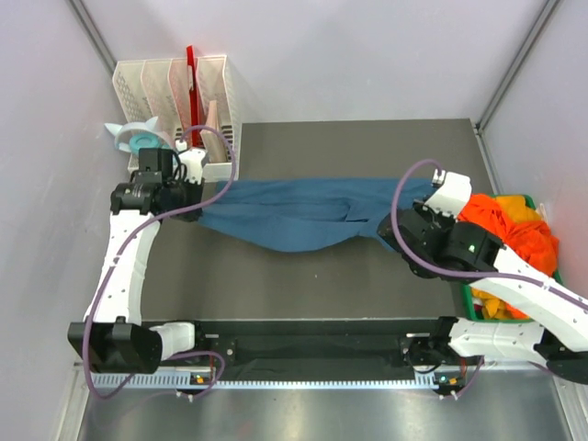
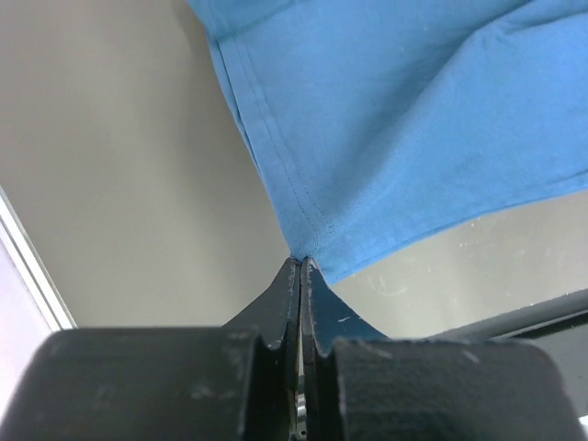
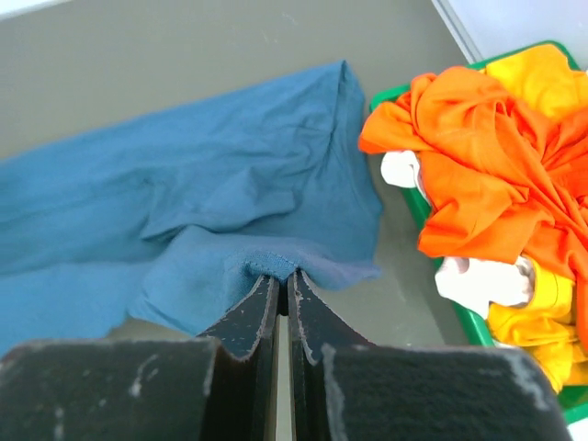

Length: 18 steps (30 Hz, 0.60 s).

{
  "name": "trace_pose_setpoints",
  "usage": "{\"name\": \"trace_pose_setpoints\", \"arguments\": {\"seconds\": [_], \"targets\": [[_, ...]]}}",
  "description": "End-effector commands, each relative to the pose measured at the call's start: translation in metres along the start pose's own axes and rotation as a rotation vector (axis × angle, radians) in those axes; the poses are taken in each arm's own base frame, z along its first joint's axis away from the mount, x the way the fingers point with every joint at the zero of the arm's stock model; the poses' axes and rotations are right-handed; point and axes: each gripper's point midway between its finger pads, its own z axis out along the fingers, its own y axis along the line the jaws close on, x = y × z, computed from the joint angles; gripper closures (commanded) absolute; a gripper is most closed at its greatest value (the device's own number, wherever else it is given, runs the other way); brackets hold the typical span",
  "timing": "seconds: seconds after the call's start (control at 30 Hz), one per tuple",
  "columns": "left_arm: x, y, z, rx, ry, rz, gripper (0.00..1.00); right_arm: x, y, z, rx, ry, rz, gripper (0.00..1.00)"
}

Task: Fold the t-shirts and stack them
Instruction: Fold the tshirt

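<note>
A large teal-blue t-shirt (image 1: 303, 213) is stretched across the middle of the dark table between my two arms. My left gripper (image 2: 303, 264) is shut on a hemmed corner of the teal-blue t-shirt (image 2: 395, 119) at its left end. At the other end, my right gripper (image 3: 283, 277) is shut on a stitched edge of the teal-blue t-shirt (image 3: 202, 211). Orange t-shirts (image 3: 478, 156) with yellow and white fabric are heaped in the green bin (image 3: 459, 317) at the right; in the top view the orange t-shirts (image 1: 514, 225) sit behind my right arm.
A white slotted rack (image 1: 179, 92) with a red tool stands at the back left, a pale teal and white object (image 1: 136, 140) beside it. The green bin (image 1: 469, 301) hugs the table's right edge. Grey walls enclose the table on three sides.
</note>
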Motion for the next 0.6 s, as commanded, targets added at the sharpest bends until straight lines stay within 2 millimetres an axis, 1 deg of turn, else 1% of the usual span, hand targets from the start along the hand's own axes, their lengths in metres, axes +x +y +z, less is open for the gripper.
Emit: {"name": "trace_pose_setpoints", "arguments": {"seconds": [0.0, 0.03, 0.1, 0.2, 0.27, 0.3, 0.33, 0.37, 0.4, 0.43, 0.47, 0.5, 0.53, 0.57], "targets": [[-0.006, -0.005, -0.026, 0.004, -0.046, 0.029, 1.0, -0.029, -0.019, -0.017, 0.013, -0.073, 0.059, 1.0], [-0.004, -0.006, -0.028, 0.007, -0.047, 0.034, 1.0, -0.031, -0.019, -0.019, 0.009, -0.074, 0.062, 1.0], [-0.001, -0.008, -0.034, 0.007, -0.046, 0.043, 1.0, -0.03, -0.017, -0.023, -0.015, -0.073, 0.06, 1.0], [0.006, -0.007, -0.038, -0.007, -0.039, 0.052, 1.0, -0.027, -0.019, -0.024, -0.029, -0.064, 0.079, 1.0], [0.011, -0.005, -0.034, -0.016, -0.03, 0.049, 1.0, -0.024, -0.019, -0.023, -0.025, -0.064, 0.071, 1.0], [0.01, -0.005, -0.031, -0.019, -0.033, 0.047, 1.0, -0.024, -0.017, -0.022, -0.021, -0.067, 0.064, 1.0], [0.01, -0.004, -0.028, -0.019, -0.03, 0.042, 1.0, -0.025, -0.015, -0.021, -0.018, -0.073, 0.049, 1.0], [0.012, -0.002, -0.021, -0.02, -0.013, 0.032, 1.0, -0.028, -0.015, -0.02, -0.011, -0.082, 0.04, 1.0], [0.012, 0.001, -0.015, -0.032, -0.006, 0.018, 1.0, -0.032, -0.009, -0.017, -0.009, -0.092, 0.06, 1.0], [0.006, 0.004, -0.01, -0.041, -0.023, 0.018, 1.0, -0.036, -0.015, -0.01, 0.028, -0.095, 0.004, 1.0], [0.008, 0.007, 0.001, -0.042, 0.0, 0.007, 1.0, -0.037, -0.014, -0.004, 0.036, -0.095, -0.007, 1.0], [0.006, 0.009, 0.007, -0.046, 0.003, -0.004, 1.0, -0.037, -0.002, 0.003, 0.006, -0.095, 0.044, 1.0], [0.0, 0.013, 0.014, -0.053, -0.009, -0.003, 1.0, -0.039, -0.011, 0.014, 0.042, -0.097, -0.01, 1.0], [0.001, 0.015, 0.025, -0.051, 0.016, -0.012, 1.0, -0.039, -0.009, 0.021, 0.037, -0.096, -0.001, 1.0]]}}
